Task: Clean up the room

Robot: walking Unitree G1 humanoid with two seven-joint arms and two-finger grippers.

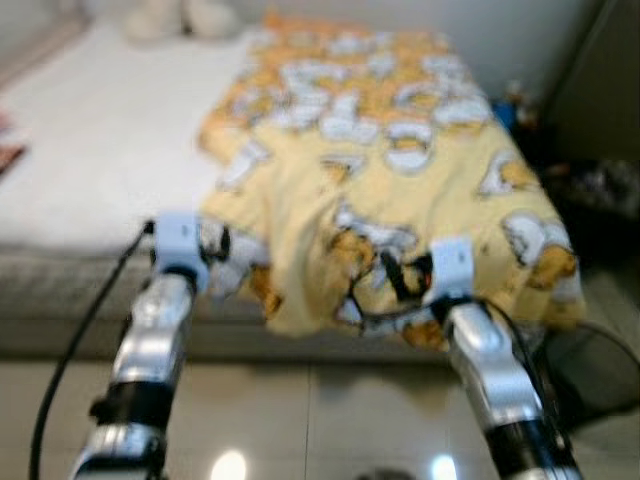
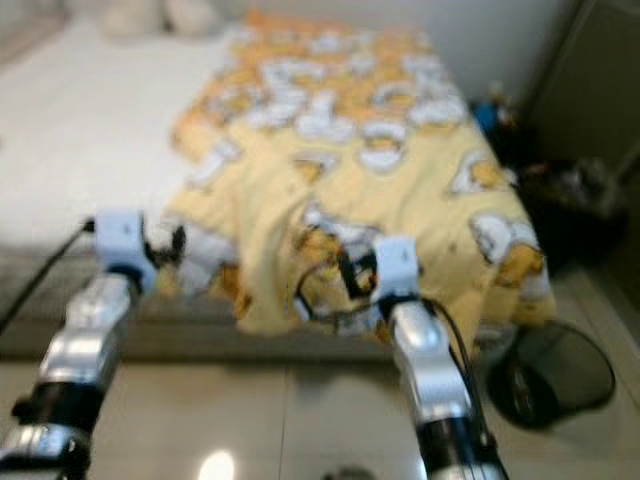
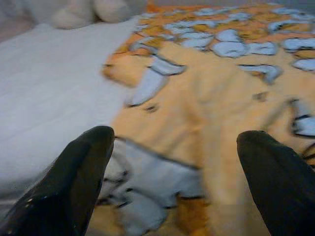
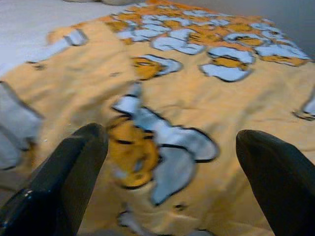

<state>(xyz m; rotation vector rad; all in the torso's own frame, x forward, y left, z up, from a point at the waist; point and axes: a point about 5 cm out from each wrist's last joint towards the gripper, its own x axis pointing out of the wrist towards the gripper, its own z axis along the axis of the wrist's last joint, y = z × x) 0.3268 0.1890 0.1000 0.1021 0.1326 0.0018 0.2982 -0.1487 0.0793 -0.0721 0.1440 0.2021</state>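
a yellow blanket with orange and white cartoon prints lies rumpled over the right half of a bed, its near edge hanging over the bed's front at 6 o'clock. the white sheet is bare toward 9 o'clock, and pale plush shapes sit at about 11 o'clock by the head of the bed.

the left claw is spread wide over the blanket's near left corner, its two black fingers well apart with nothing held between them. the right claw is also wide, poised over the blanket's hanging front edge with cloth in the gap but not pinched. whether the fingertips touch the cloth cannot be told.

a dark round bin stands on the tiled floor at 4 o'clock. the head views are blurred.
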